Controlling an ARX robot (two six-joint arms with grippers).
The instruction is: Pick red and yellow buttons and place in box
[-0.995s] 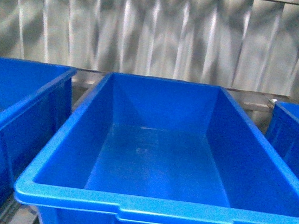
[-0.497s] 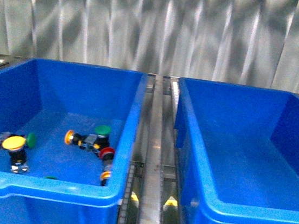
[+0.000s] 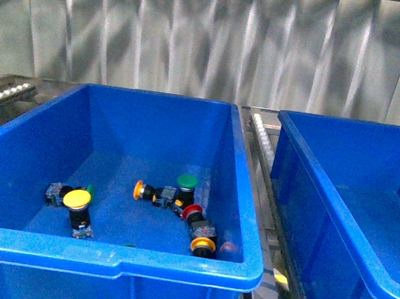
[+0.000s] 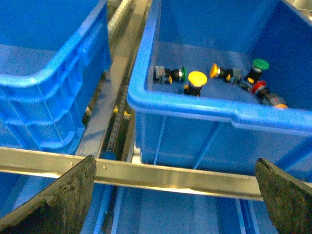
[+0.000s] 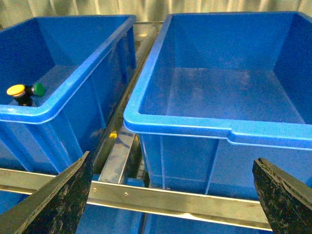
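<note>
Two bright-blue plastic containers are shown side by side in the front view, backed by a corrugated metal wall (image 3: pixel 214 34). The yellow mushroom-cap push button (image 3: pixel 77 199) is seen cap-up on the floor of the bright-blue plastic bin (image 3: pixel 114 257), at approx. 8 o'clock from the floor's centre. The red mushroom-cap push button (image 3: pixel 192 211) is found in the same bin, at approx. 5 o'clock from a green-capped button (image 3: pixel 187 182) and close to it. A small orange-faced button (image 3: pixel 203 246) is lying at 5 o'clock from the red one, near the bin's front wall. The large deep bright-blue plastic box (image 3: pixel 339 207) is placed at 3 o'clock from the bin, w/ a metal roller track (image 3: pixel 261 128) between them. Neither button is in the box. In the wrist views the left gripper (image 4: pixel 178 200) and right gripper (image 5: pixel 170 200) are each shown w/ dark fingers (image 4: pixel 68 195) spread wide apart, a silver metal bar (image 4: pixel 170 175) visible between them.
</note>
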